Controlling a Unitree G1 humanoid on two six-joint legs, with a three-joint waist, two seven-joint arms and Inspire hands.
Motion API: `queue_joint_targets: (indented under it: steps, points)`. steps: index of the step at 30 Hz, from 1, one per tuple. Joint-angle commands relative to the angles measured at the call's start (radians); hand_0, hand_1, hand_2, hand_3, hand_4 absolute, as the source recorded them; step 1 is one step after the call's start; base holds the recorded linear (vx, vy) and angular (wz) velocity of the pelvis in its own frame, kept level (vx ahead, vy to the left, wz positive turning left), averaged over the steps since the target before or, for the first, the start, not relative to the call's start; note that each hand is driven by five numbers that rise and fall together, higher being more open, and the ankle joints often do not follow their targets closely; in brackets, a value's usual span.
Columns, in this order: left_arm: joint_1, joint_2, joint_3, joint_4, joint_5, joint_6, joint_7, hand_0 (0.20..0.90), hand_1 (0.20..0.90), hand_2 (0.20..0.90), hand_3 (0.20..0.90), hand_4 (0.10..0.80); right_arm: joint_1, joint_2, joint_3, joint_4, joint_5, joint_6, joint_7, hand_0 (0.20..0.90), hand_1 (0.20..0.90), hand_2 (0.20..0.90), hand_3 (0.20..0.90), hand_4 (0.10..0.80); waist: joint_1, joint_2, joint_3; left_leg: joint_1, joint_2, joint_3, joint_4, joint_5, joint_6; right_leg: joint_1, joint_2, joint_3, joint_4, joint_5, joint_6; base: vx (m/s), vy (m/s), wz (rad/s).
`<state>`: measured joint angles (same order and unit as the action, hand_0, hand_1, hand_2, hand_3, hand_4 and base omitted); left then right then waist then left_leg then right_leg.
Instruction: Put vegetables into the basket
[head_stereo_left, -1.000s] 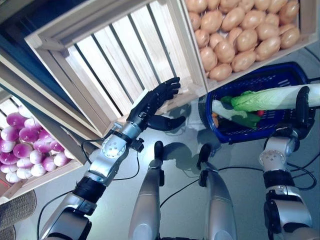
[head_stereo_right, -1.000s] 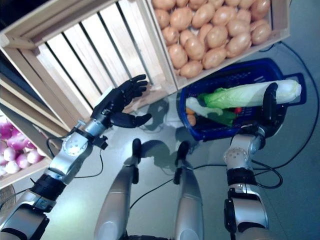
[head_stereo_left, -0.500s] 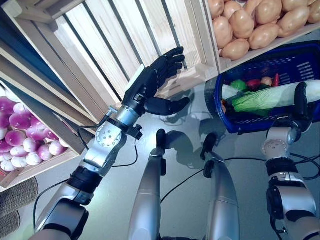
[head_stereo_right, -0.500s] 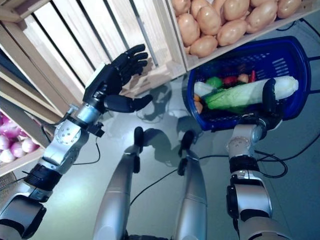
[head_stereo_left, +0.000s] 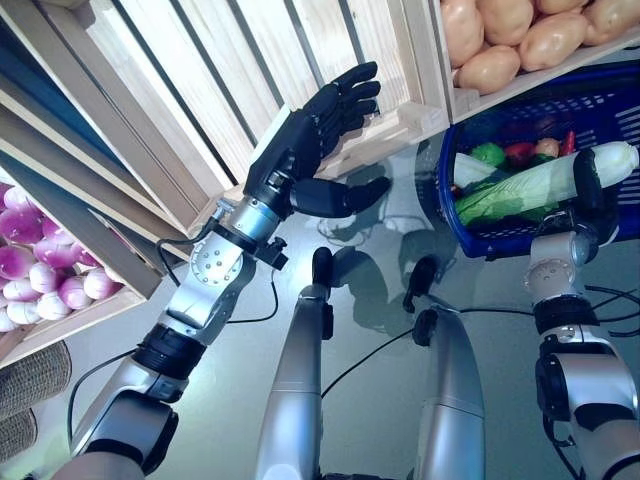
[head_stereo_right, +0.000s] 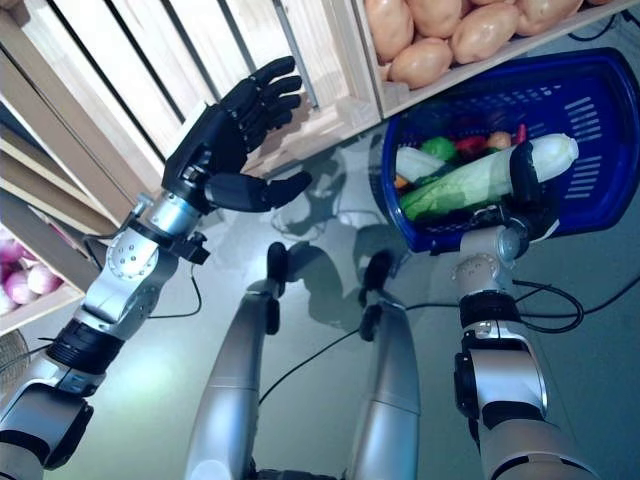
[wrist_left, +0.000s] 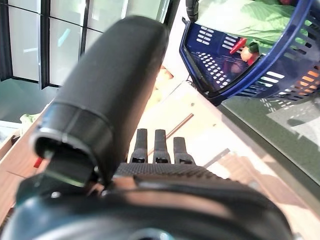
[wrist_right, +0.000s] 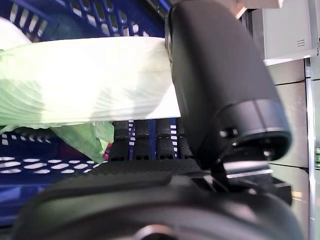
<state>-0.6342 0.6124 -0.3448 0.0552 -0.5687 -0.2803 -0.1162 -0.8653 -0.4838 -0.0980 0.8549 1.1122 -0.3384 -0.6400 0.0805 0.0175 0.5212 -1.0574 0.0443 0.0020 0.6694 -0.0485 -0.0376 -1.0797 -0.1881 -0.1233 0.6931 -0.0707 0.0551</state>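
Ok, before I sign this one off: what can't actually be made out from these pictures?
- Right hand: its fingers pass behind the cabbage; the right wrist view shows only their bases.
- Blue basket: its bottom and the small vegetables there are partly covered by the cabbage.
- Potato crate: cut off by the eye views' top edge.
- Crate of purple-white vegetables: cut off by the left edge.

You see a blue basket (head_stereo_left: 610, 95) with slotted walls, a pale green-and-white cabbage (head_stereo_left: 540, 185), tan potatoes (head_stereo_left: 510, 45), purple-and-white turnips (head_stereo_left: 45, 280), pale slatted wooden crates (head_stereo_left: 200, 70), and black hands (head_stereo_left: 300, 150).
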Motion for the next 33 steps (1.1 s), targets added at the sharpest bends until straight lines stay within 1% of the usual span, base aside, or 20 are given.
queue_joint_targets:
  steps: [1,6,9,10,11,18,20,21,24,26,28,30,31,32,33]
  points:
    - [-0.055,-0.024,0.067,-0.168,-0.036,-0.143,-0.017,0.900,0.900,0.900,0.900,0.800,0.004,-0.140,-0.031,-0.115,0.005,-0.164,-0.044,0.900,0.900,0.900,0.900,0.800,-0.007,0.063,-0.001,0.028,-0.047,-0.033,-0.041,-0.016,0.000,0.059,0.038,0.002,0.056,-0.031,-0.007,0.000,0.000,0.00]
    - [-0.063,-0.024,0.066,-0.175,-0.049,-0.138,-0.015,0.900,0.900,0.900,0.900,0.800,-0.013,-0.127,-0.026,-0.138,-0.092,-0.196,-0.122,0.900,0.900,0.900,0.900,0.800,-0.009,0.070,-0.001,0.021,-0.048,-0.030,-0.038,-0.013,-0.001,0.049,0.041,0.010,0.064,-0.027,-0.004,-0.001,0.020,0.00]
    - [-0.065,-0.025,0.065,-0.169,-0.046,-0.146,-0.013,0.900,0.900,0.900,0.900,0.800,-0.020,-0.128,-0.025,-0.140,-0.125,-0.189,-0.165,0.900,0.900,0.900,0.900,0.800,-0.010,0.069,-0.001,0.029,-0.047,-0.028,-0.042,-0.017,-0.002,0.055,0.044,0.011,0.057,-0.028,-0.004,-0.002,0.022,0.00]
    - [-0.067,-0.028,0.066,-0.166,-0.057,-0.151,-0.014,0.900,0.900,0.900,0.900,0.800,-0.024,-0.133,-0.023,-0.134,-0.143,-0.163,-0.200,0.900,0.900,0.900,0.900,0.800,-0.012,0.067,-0.001,0.041,-0.049,-0.026,-0.048,-0.018,-0.002,0.068,0.049,0.011,0.045,-0.028,-0.005,0.000,0.000,0.00]
    - [-0.070,-0.028,0.066,-0.165,-0.055,-0.154,-0.016,0.900,0.900,0.900,0.900,0.800,-0.026,-0.137,-0.020,-0.128,-0.145,-0.166,-0.216,0.900,0.900,0.900,0.900,0.800,-0.011,0.067,-0.001,0.046,-0.049,-0.026,-0.053,-0.018,-0.002,0.073,0.050,0.012,0.038,-0.028,-0.006,0.000,0.000,0.00]
    - [-0.079,-0.033,0.055,-0.173,-0.079,-0.154,-0.027,0.900,0.900,0.900,0.900,0.800,-0.043,-0.146,-0.005,-0.103,-0.210,-0.159,-0.253,0.900,0.900,0.900,0.900,0.800,-0.011,0.067,-0.001,0.090,-0.048,-0.023,-0.077,-0.020,-0.005,0.115,0.055,0.007,-0.003,-0.023,-0.007,0.005,0.003,0.00]
    - [-0.074,-0.036,0.058,-0.172,-0.094,-0.151,-0.047,0.900,0.900,0.900,0.900,0.800,-0.040,-0.141,-0.006,-0.105,-0.219,-0.164,-0.248,0.900,0.900,0.900,0.900,0.800,-0.012,0.065,-0.001,0.108,-0.047,-0.021,-0.091,-0.015,-0.008,0.135,0.059,0.005,-0.028,-0.017,-0.006,0.040,0.029,-0.03]
    - [-0.062,-0.045,0.059,-0.172,-0.098,-0.153,-0.062,0.900,0.900,0.900,0.900,0.800,-0.033,-0.134,-0.004,-0.110,-0.222,-0.182,-0.253,0.900,0.900,0.900,0.900,0.800,-0.014,0.061,-0.001,0.135,-0.043,-0.018,-0.115,-0.008,-0.010,0.161,0.063,0.003,-0.060,-0.009,-0.006,0.046,0.028,-0.05]
    - [-0.054,-0.052,0.042,-0.174,-0.109,-0.143,-0.060,0.900,0.900,0.900,0.900,0.800,-0.018,-0.117,0.002,-0.124,-0.210,-0.205,-0.217,0.900,0.900,0.900,0.900,0.800,-0.018,0.050,-0.001,0.198,-0.040,-0.014,-0.166,0.006,-0.012,0.229,0.069,0.000,-0.128,0.005,-0.003,0.053,0.010,-0.08]
    - [-0.050,-0.052,0.037,-0.173,-0.133,-0.152,-0.079,0.900,0.900,0.900,0.900,0.800,-0.006,-0.100,0.013,-0.141,-0.203,-0.213,-0.194,0.900,0.900,0.900,0.900,0.800,-0.018,0.041,-0.001,0.245,-0.042,-0.014,-0.204,0.016,-0.015,0.278,0.072,-0.004,-0.173,0.015,0.000,0.053,0.013,0.00]
    - [-0.036,-0.057,0.037,-0.174,-0.208,-0.136,-0.151,0.900,0.900,0.900,0.900,0.800,0.010,-0.074,0.029,-0.155,-0.221,-0.229,-0.128,0.900,0.900,0.900,0.900,0.800,-0.016,0.029,-0.001,0.330,-0.044,-0.001,-0.275,0.034,-0.021,0.368,0.071,-0.022,-0.251,0.034,0.007,0.067,0.019,-0.01]
    - [-0.029,-0.067,0.030,-0.162,-0.241,-0.123,-0.194,0.900,0.900,0.900,0.900,0.800,0.022,-0.050,0.054,-0.181,-0.227,-0.227,-0.083,0.900,0.900,0.900,0.900,0.800,-0.016,0.019,-0.001,0.406,-0.040,0.012,-0.329,0.048,-0.023,0.445,0.070,-0.034,-0.301,0.044,0.013,0.042,0.041,-0.03]
    - [-0.030,-0.067,0.030,-0.162,-0.242,-0.122,-0.195,0.900,0.900,0.900,0.900,0.800,0.022,-0.048,0.056,-0.182,-0.227,-0.227,-0.080,0.900,0.900,0.900,0.900,0.800,-0.016,0.019,-0.001,0.408,-0.040,0.013,-0.337,0.058,-0.023,0.448,0.070,-0.035,-0.309,0.053,0.012,0.036,0.056,-0.05]
    - [-0.024,-0.075,0.027,-0.158,-0.231,-0.111,-0.184,0.900,0.900,0.900,0.900,0.800,0.032,-0.036,0.071,-0.193,-0.238,-0.231,-0.060,0.900,0.900,0.900,0.900,0.800,-0.015,0.015,-0.001,0.449,-0.039,0.016,-0.360,0.063,-0.025,0.489,0.068,-0.039,-0.329,0.056,0.015,0.060,0.052,-0.07]
    - [-0.017,-0.079,0.028,-0.151,-0.242,-0.102,-0.199,0.900,0.900,0.900,0.900,0.800,0.049,-0.025,0.081,-0.200,-0.239,-0.232,-0.039,0.900,0.900,0.900,0.900,0.800,-0.015,0.012,-0.001,0.493,-0.036,0.021,-0.379,0.059,-0.026,0.531,0.065,-0.045,-0.345,0.051,0.017,0.089,0.070,-0.11]
